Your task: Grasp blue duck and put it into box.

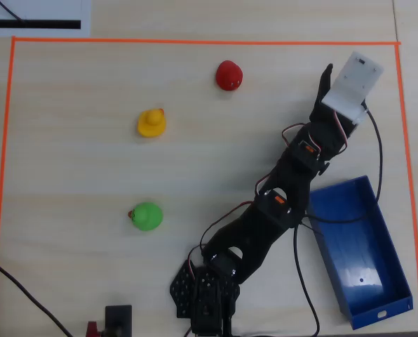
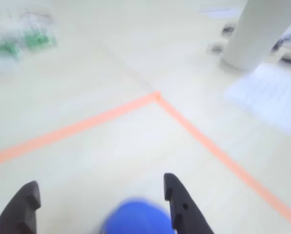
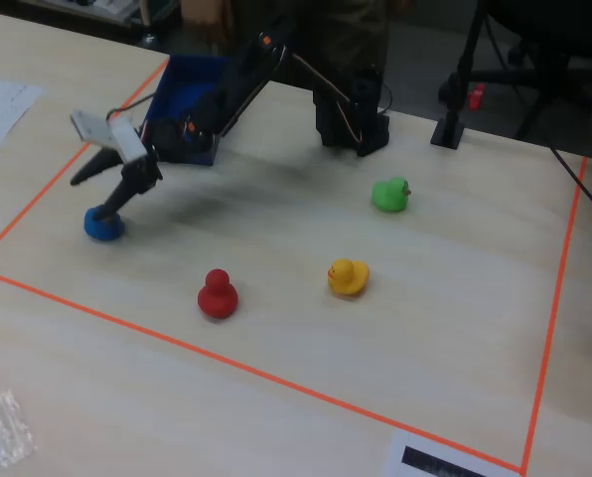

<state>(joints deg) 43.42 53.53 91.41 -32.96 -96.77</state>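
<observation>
The blue duck [image 2: 135,218] lies on the table between my gripper's open fingers in the wrist view, close to the right finger [image 2: 177,200]. In the fixed view it [image 3: 103,225] sits near the left tape line, with my gripper [image 3: 95,194] open just above it and one finger pointing down at it. In the overhead view the duck is hidden under my gripper [image 1: 332,77] and its white camera mount. The blue box [image 1: 367,242] stands at the lower right of the overhead view, beside the arm, and at the far left in the fixed view [image 3: 182,94].
A red duck [image 1: 229,75], a yellow duck [image 1: 151,123] and a green duck [image 1: 147,215] stand to the left of the arm. Orange tape [image 1: 195,41] frames the work area. The arm's base [image 1: 209,295] and cables lie at the bottom.
</observation>
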